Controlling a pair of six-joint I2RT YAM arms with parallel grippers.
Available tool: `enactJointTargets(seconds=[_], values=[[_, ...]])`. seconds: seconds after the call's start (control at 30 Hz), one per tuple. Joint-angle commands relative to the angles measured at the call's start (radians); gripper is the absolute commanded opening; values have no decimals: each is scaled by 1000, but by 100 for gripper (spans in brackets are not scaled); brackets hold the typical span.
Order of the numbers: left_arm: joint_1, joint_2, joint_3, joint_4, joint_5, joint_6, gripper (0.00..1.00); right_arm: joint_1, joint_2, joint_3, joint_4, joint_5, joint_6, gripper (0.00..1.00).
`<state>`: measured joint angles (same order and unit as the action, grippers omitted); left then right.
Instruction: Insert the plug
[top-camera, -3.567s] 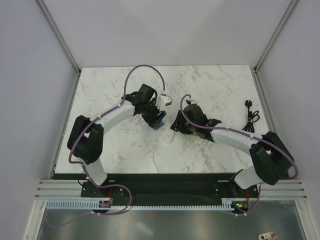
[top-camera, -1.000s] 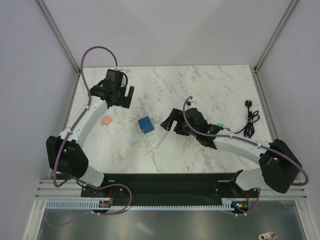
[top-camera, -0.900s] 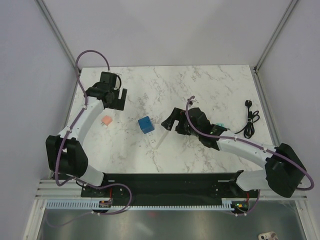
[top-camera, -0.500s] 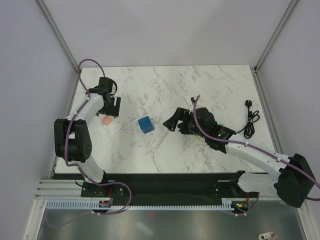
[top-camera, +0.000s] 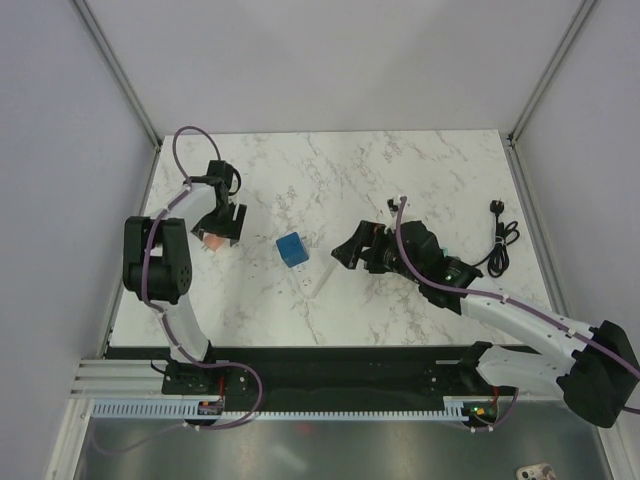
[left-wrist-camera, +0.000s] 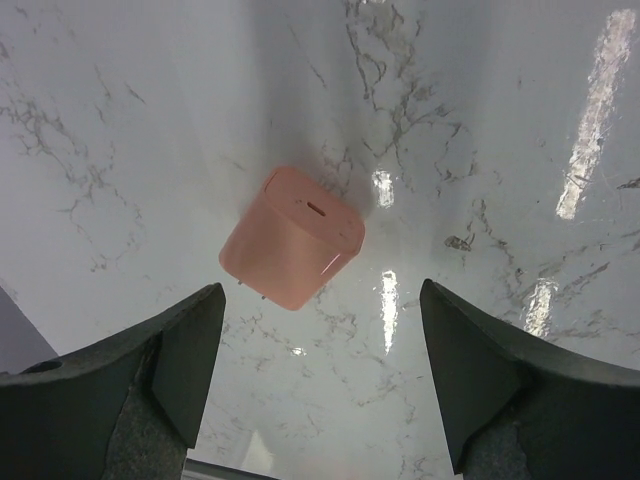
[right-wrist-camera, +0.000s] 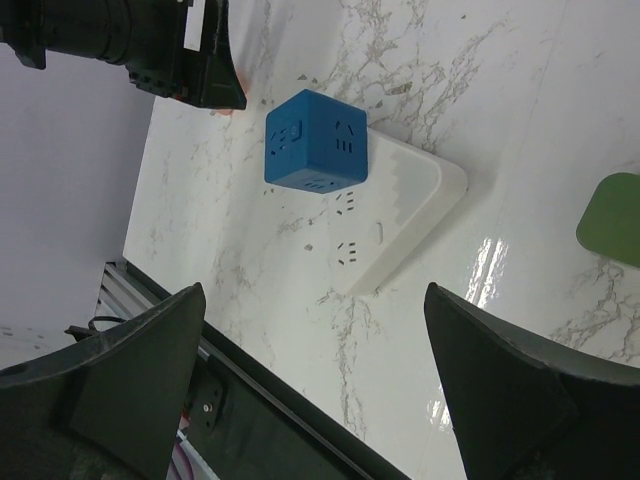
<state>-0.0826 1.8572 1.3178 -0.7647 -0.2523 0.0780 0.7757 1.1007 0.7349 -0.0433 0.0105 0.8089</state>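
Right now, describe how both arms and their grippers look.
The left arm and right arm share white tubular links, bulky black joints and a purple cable running along each. The left gripper and right gripper are black, with two broad, wedge-shaped matte fingers.

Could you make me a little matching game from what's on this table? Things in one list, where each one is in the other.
Things:
1 pink block
2 blue cube
3 black cord
4 green piece

Places:
A on the white strip
B at the far right of the table
C under the open left claw
D beside the right arm

Pairs: 1-C, 2-A, 3-B, 4-D
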Motion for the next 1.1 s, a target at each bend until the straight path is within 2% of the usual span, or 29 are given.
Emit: enactJointTargets(seconds=[0.0,0.17,0.27,0.37,0.57,0.63,0.7,0.83,1.07], values=[[9,37,50,-7,48,75,86,-1,-32,-9,10,-7,-22,98],[7,100,98,-18,16,85,85,-1,-33,-6,5,-7,-40,98],[7,117,106,-25,2,83,78,-1,-33,-12,-1,-4,-51,98],[7,94,86,-42,22,52,70,-4,-27,-19,-1,0,-50,98],[7,11,-9,-70,85,-4,64,-4,-6,-23,8,-1,-45,98],[6,-36,-12,-93,126,-47,58,-3,2,-20,10,-3,-43,98],[6,-73,-17,-100,172,-67,58,-4,4,-22,11,-3,-40,98],[1,-107,9,-120,131,-93,75,-4,4,-23,19,-9,-30,98],[3,-32,67,-122,96,-80,75,-3,2,-23,25,-9,-28,98]])
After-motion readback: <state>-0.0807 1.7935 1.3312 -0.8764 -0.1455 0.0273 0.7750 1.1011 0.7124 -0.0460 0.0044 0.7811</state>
